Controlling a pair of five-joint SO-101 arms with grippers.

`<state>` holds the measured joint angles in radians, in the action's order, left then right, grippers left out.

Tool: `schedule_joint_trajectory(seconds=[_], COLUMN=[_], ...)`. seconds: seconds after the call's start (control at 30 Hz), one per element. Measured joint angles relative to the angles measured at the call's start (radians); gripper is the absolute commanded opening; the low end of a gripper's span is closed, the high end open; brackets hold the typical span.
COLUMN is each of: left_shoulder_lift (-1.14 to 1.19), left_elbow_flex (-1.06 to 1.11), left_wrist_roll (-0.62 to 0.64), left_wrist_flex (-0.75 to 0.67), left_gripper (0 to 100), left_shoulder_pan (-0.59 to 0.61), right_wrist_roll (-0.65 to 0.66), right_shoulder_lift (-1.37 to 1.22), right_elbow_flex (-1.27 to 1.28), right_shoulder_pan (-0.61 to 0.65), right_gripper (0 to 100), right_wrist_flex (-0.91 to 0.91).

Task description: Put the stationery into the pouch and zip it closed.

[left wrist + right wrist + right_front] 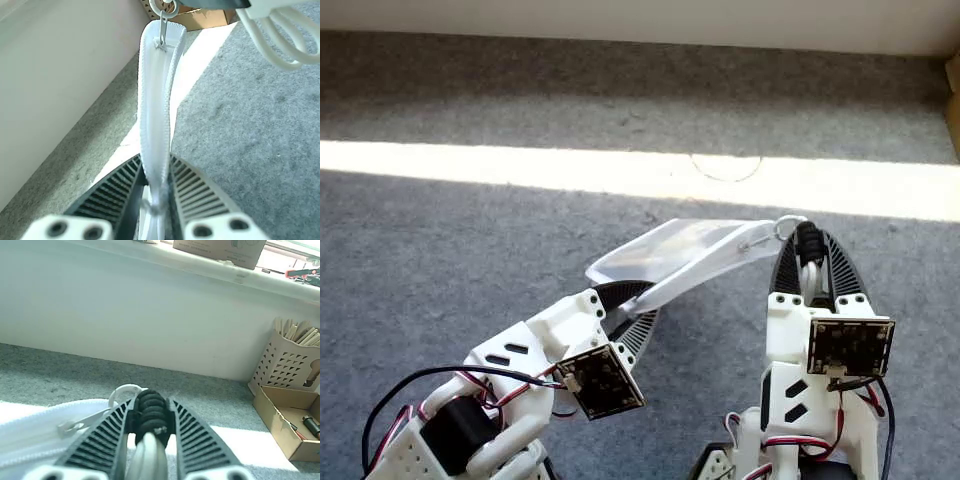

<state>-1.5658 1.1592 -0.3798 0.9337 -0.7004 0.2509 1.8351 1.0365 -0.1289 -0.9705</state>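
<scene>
Pouch (680,250) (translucent white, zip edge up) hangs in the air above the grey surface (470,230), stretched between the two arms. The end near the left arm is lower and the other end is higher.

Left gripper (625,300), on the arm at the left of the high view, has its jaws narrow and pinched on the pouch's zip edge. The left wrist view shows the same thing: gripper (155,167) clamped on the pouch (157,100), with the zip line running away to the zipper ring (165,7) at the far end.

Right gripper (808,240) is at the pouch's raised end, touching or just beside the zipper ring (788,228). In the right wrist view the gripper (150,402) has its jaws closed on a black ribbed piece (150,415) (cannot tell what it is). The ring (125,390) is just behind it, and I can't tell whether the two are joined. The pouch (30,425) runs off to one side.

A sunlit band (520,165) crosses the surface beyond the pouch. Near the wall sit a cardboard box (290,420) and a perforated basket (280,367) holding wooden sticks.
</scene>
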Motion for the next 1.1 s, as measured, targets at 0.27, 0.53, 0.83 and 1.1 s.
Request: schedule_joint_trajectory(seconds=[0.27, 0.53, 0.83, 1.1], left_shoulder_lift=[0.0, 0.0, 0.0, 0.0], left_elbow_flex=[0.0, 0.0, 0.0, 0.0], left_wrist_roll=[0.0, 0.0, 0.0, -0.002], left_wrist_flex=[0.0, 0.0, 0.0, -0.002], left_gripper=[1, 1, 1, 1], left_shoulder_pan=[0.0, 0.0, 0.0, 0.0], right_wrist_roll=[0.0, 0.0, 0.0, 0.0], right_shoulder_lift=[0.0, 0.0, 0.0, 0.003], right_elbow_flex=[0.0, 0.0, 0.0, 0.087], right_shoulder_pan=[-0.055, -0.055, -0.055, -0.106], right_gripper=[0.5, 0.5, 0.5, 0.5], right_wrist_flex=[0.002, 0.006, 0.006, 0.117])
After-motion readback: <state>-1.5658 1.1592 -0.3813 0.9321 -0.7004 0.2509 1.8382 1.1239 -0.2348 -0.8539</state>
